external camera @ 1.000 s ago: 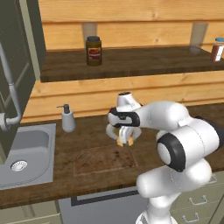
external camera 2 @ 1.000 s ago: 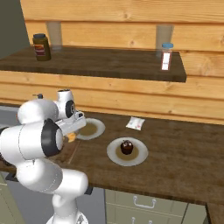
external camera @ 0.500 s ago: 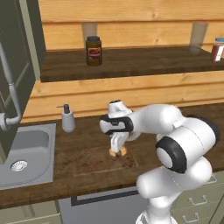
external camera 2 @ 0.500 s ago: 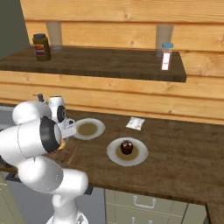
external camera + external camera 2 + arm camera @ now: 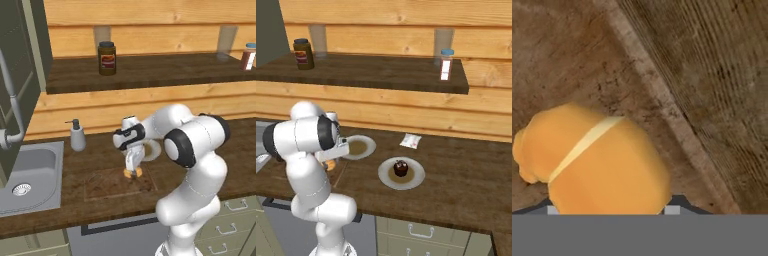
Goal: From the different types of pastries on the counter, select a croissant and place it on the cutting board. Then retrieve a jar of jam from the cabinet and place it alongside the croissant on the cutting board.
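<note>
My gripper is shut on the golden-orange croissant, holding it low over the right part of the dark cutting board. I cannot tell whether the croissant touches the board. In the hand view the croissant sits between the fingertips, with the board and its pale edge line beneath it. From the right base view the croissant peeks out beside the arm. The dark cupcake sits on its pale plate. The jar of jam is on the shelf.
An empty pale plate lies just right of the board. A soap dispenser and a sink are to the left. The shelf carries a dark-brown jar and a slim blue-lidded jar. A white packet lies near the wall.
The gripper has carried the croissant left and down, from above the empty plate to low over the cutting board. The jaws have stayed shut on it.
</note>
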Controlling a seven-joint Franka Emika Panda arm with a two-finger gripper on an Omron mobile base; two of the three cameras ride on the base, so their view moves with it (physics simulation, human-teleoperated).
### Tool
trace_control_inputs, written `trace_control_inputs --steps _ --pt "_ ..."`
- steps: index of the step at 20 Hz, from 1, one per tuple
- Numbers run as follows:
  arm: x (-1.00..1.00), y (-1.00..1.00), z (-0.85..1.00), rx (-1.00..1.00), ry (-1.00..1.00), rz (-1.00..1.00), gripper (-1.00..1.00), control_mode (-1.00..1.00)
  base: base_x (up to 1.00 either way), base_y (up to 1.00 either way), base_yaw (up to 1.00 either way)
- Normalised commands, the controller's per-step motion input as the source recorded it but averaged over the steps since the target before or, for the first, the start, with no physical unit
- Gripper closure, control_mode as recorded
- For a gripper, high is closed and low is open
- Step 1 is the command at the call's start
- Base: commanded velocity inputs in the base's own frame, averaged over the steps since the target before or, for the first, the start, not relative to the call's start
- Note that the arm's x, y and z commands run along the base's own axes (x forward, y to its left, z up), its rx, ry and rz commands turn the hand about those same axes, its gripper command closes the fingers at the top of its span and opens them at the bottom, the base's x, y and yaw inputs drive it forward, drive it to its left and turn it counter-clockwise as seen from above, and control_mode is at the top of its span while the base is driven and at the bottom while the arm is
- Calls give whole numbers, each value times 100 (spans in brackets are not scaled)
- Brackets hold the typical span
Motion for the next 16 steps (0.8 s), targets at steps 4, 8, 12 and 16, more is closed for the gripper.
trace_control_inputs --steps 4,8,12,16 --pt "-1 0 -9 0 0 0 -100 -100 0 0 0" --pt "-36 -5 17 0 -8 0 -100 -100 0 0 0" --pt "-59 -6 32 0 -19 0 -100 -100 0 0 0" --pt "-61 -3 46 0 -26 0 -100 -100 0 0 0"
